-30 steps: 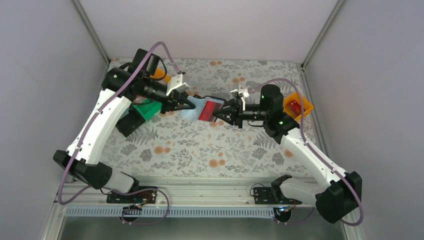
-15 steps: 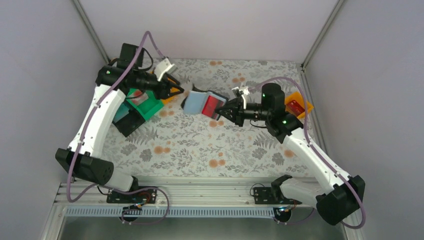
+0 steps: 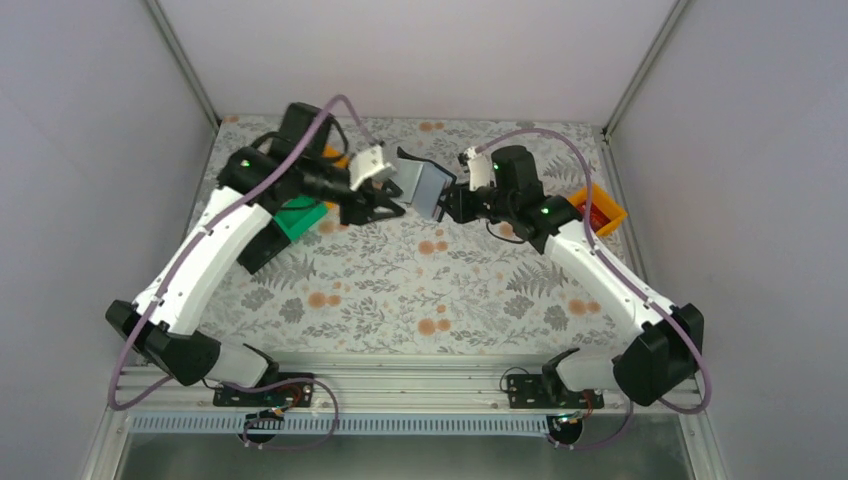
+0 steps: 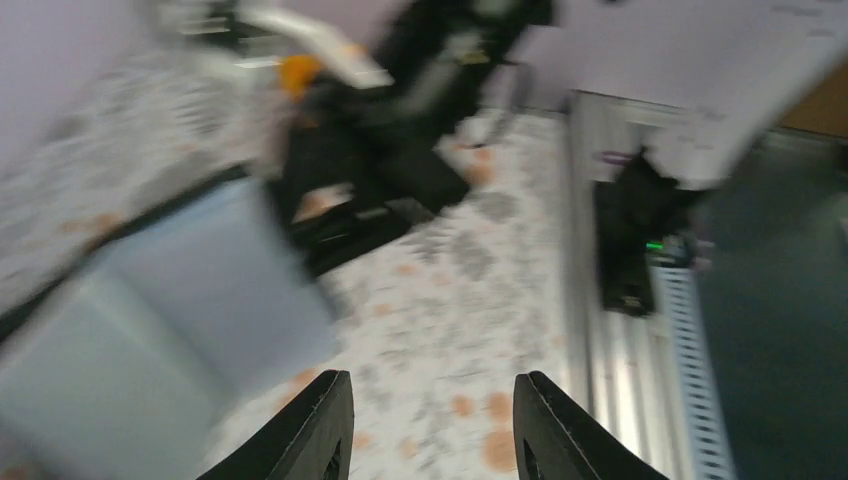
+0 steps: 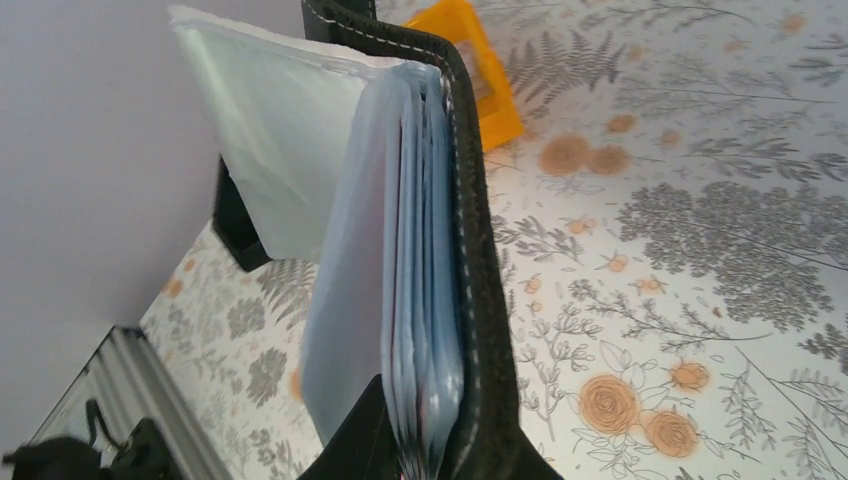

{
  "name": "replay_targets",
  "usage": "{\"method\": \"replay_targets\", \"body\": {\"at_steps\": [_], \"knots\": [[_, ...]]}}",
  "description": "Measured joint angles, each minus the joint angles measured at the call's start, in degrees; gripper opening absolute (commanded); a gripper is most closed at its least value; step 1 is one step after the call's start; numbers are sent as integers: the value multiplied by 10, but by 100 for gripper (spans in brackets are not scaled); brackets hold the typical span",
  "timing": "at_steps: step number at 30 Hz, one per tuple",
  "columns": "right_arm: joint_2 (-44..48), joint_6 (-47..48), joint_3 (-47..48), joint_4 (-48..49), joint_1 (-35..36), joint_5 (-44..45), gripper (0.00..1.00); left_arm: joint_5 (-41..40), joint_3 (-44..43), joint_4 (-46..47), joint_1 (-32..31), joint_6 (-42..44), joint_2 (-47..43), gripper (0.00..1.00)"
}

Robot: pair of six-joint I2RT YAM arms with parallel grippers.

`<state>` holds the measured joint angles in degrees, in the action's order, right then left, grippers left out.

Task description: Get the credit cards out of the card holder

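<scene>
Card holder (image 3: 428,186), held up off the flowered table (image 3: 400,290) and turned since a second ago so the red it showed is hidden, hangs clamped in your right gripper (image 3: 447,207) while your left gripper (image 3: 395,211), clenched then, stands parted and empty beside it, a red card (image 3: 589,213) lying in the orange tray (image 3: 612,206).

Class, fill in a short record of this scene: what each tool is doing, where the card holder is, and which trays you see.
Right tool: shut on one edge of the card holder
Holder position: held above the table, pale pockets showing
Left tool: open, empty, close to the holder
Trays: green tray, orange tray, black tray
</scene>
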<state>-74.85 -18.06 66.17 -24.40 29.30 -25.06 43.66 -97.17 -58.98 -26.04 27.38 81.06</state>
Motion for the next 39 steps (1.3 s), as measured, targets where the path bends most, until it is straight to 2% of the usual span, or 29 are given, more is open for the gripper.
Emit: {"method": "replay_targets", "body": {"at_steps": [3, 7, 10, 16, 23, 31, 39], "knots": [[-28, -22, 39, -22, 15, 47, 4, 41, 10, -5, -57, 4, 13, 40], [-66, -55, 81, -53, 44, 110, 4, 61, 28, 24, -61, -27, 50, 40], [-89, -78, 93, -60, 63, 130, 4, 52, 80, 70, -59, -60, 64, 41], [-127, -116, 99, -61, 79, 111, 4, 6, 154, 115, -59, -95, 70, 45], [-136, -132, 112, -47, 93, 94, 4, -20, 169, 148, -57, -117, 71, 56], [-136, -136, 112, -39, 92, 99, 4, -59, 169, 158, -36, -130, 78, 56], [-136, -133, 112, -40, 94, 72, 4, -132, 169, 169, 31, -125, 78, 53]]}}
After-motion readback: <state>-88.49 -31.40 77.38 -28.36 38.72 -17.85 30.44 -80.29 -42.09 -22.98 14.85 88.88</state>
